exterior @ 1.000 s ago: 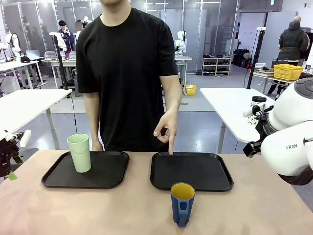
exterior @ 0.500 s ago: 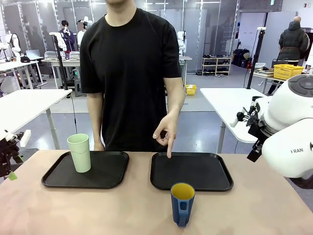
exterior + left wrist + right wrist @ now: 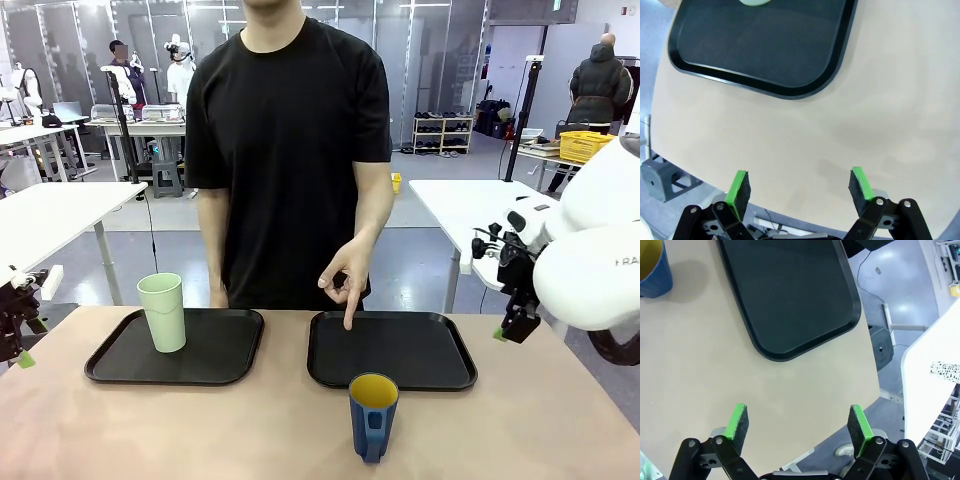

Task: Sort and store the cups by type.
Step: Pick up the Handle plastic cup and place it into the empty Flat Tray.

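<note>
A tall pale green tumbler (image 3: 161, 312) stands upright on the left black tray (image 3: 210, 365); its base edge (image 3: 755, 2) peeks in at the top of the left wrist view. The dark blue mug (image 3: 373, 415) with yellow inside sits on the bare table just in front of the right black tray (image 3: 420, 355), and shows again as the mug (image 3: 652, 265) at the top left. A person's hand (image 3: 345, 285) points a finger down at that tray's far edge. My left gripper (image 3: 799, 186) hangs open over the table's left edge. My right gripper (image 3: 798, 422) is open above the table's right edge, holding nothing.
The left tray (image 3: 760, 45) lies ahead of the left gripper, the right tray (image 3: 790, 295) ahead of the right gripper. The person stands at the far side. My right arm (image 3: 595, 275) rises at the right; the left gripper (image 3: 15, 335) sits at the left edge.
My right arm has swung, bringing its gripper toward the table's right edge. The person has shifted a little to the right, still pointing at the right tray. Cups unmoved.
</note>
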Available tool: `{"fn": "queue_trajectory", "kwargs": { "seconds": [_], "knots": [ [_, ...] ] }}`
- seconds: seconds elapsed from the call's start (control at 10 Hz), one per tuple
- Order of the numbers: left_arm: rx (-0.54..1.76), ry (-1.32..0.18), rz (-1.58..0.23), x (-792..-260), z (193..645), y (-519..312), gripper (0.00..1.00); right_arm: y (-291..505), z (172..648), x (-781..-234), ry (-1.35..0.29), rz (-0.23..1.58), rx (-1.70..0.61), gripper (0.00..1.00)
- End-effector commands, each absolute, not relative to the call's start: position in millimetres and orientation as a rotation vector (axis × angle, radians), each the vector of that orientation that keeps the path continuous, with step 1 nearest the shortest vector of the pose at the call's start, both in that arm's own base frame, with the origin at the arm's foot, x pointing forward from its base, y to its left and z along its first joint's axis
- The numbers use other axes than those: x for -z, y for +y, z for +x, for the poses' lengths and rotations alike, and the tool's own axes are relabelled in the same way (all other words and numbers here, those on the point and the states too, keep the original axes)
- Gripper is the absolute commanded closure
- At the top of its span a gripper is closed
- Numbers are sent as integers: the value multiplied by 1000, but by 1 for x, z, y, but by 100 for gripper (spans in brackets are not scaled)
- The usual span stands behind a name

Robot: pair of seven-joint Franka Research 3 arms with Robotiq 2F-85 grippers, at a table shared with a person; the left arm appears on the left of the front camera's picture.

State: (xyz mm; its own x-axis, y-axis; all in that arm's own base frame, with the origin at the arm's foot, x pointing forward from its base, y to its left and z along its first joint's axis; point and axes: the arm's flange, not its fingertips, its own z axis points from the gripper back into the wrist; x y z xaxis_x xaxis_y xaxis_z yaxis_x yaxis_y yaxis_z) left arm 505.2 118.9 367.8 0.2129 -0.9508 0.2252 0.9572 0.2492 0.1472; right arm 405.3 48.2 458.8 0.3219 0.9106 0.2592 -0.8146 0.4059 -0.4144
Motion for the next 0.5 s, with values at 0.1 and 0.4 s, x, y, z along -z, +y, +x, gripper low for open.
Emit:
{"fn": "queue_trajectory", "kwargs": {
  "seconds": [0.1,0.4],
  "knots": [
    [1334,-320,-26,-369,505,120,0,52,414,-451,-526,-248,-1136,0],
    [1334,-320,-26,-369,505,120,0,57,399,-446,-451,-142,-1285,0]
  ]
}}
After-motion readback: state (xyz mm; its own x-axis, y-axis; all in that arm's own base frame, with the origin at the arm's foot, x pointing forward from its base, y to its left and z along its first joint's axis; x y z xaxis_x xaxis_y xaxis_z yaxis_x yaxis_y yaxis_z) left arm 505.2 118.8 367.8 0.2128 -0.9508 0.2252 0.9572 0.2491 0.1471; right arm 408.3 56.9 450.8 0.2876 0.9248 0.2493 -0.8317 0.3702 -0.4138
